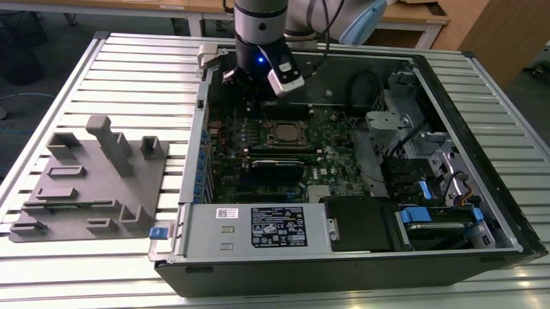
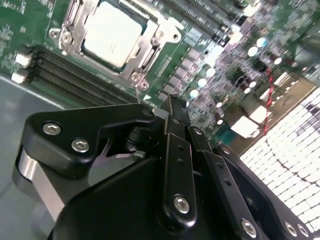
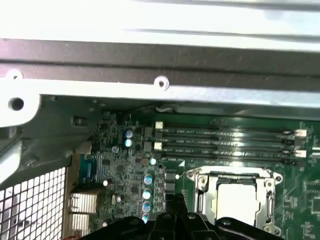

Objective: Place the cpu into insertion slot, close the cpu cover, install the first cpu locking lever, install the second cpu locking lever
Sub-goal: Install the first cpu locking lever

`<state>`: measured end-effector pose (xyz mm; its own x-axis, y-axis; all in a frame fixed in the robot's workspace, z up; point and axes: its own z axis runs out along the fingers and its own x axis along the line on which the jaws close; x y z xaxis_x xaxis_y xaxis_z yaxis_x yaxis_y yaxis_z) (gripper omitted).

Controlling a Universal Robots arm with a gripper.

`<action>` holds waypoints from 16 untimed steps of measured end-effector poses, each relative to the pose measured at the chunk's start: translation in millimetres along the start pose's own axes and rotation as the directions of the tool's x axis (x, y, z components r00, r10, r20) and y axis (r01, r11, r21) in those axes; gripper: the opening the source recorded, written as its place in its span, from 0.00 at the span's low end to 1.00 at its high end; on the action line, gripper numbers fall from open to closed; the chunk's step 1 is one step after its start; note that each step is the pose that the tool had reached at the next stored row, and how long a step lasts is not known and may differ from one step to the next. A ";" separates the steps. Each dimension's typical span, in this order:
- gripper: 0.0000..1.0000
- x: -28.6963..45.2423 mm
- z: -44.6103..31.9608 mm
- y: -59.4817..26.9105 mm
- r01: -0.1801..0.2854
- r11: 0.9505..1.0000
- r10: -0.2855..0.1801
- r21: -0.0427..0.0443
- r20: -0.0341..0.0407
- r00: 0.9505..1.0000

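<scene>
Hovering near the insertion slot on the green motherboard, the tool looks clenched on nothing, its fingertips pressed together. The cpu lies flat in that slot, with the cpu cover folded down around it, apparently pinning it in place.

One cpu, one cpu cover

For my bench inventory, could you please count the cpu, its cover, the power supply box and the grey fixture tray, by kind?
cpu: 1
cpu cover: 1
power supply box: 1
grey fixture tray: 1
Total: 4
</scene>
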<state>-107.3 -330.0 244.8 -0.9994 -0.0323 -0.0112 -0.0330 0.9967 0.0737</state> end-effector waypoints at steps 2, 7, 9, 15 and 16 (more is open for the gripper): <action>0.10 0.0 0.0 0.0 0.000 1.000 0.000 -0.027 0.002 1.000; 0.10 5.4 -0.1 0.2 0.000 1.000 0.000 -0.029 0.006 1.000; 0.10 9.2 -0.1 0.3 0.000 1.000 0.000 -0.030 0.008 1.000; 0.10 15.5 -0.1 0.5 0.002 0.997 0.000 -0.081 0.020 1.000; 0.10 15.8 -0.1 0.5 0.002 0.996 0.000 -0.091 0.022 1.000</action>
<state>-123.1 -330.0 244.8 -0.9990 -0.0303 -0.0333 -0.0354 0.9858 0.1643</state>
